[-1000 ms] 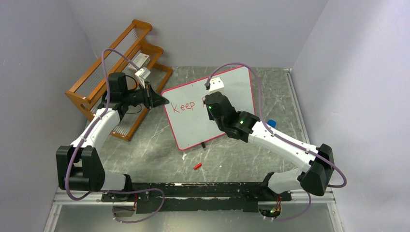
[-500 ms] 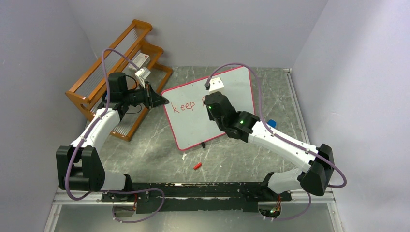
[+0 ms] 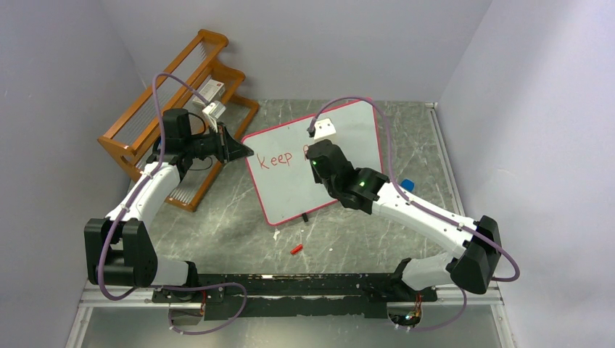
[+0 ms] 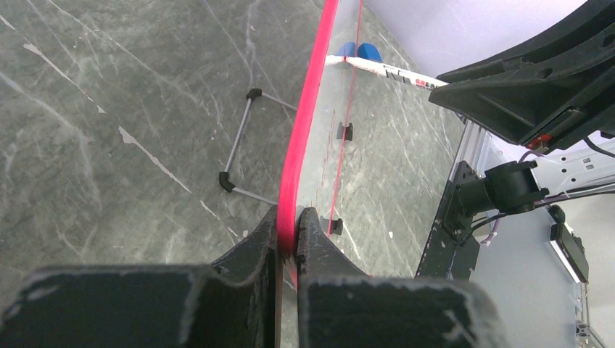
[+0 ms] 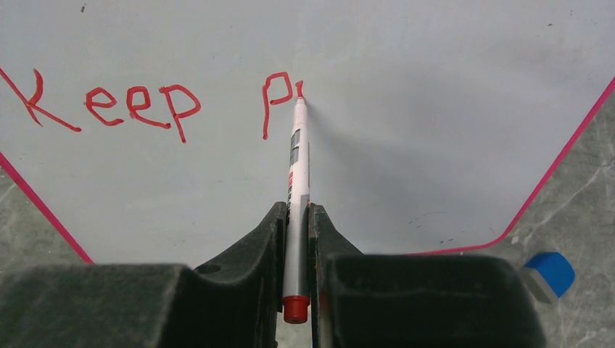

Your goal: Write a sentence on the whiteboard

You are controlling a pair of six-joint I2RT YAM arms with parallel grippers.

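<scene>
The whiteboard (image 3: 290,192), white with a red-pink frame, stands tilted on the table. My left gripper (image 3: 243,152) is shut on its left edge; the left wrist view shows the frame (image 4: 308,123) pinched between the jaws (image 4: 289,217). My right gripper (image 5: 296,210) is shut on a red-capped marker (image 5: 298,167) whose tip touches the board (image 5: 435,145). The sentence (image 5: 138,105) reads "Keep p" in red, with a short new stroke at the marker tip. In the top view the right wrist (image 3: 323,156) hides the later letters of the sentence (image 3: 278,159).
A wooden rack (image 3: 156,123) stands at the back left, behind my left arm. A red marker cap (image 3: 296,249) lies on the table in front of the board. A blue object (image 3: 407,185) sits right of the board, also seen as the blue object (image 5: 551,270).
My right wrist has shifted slightly down the board with the marker. The left arm and the board have not moved.
</scene>
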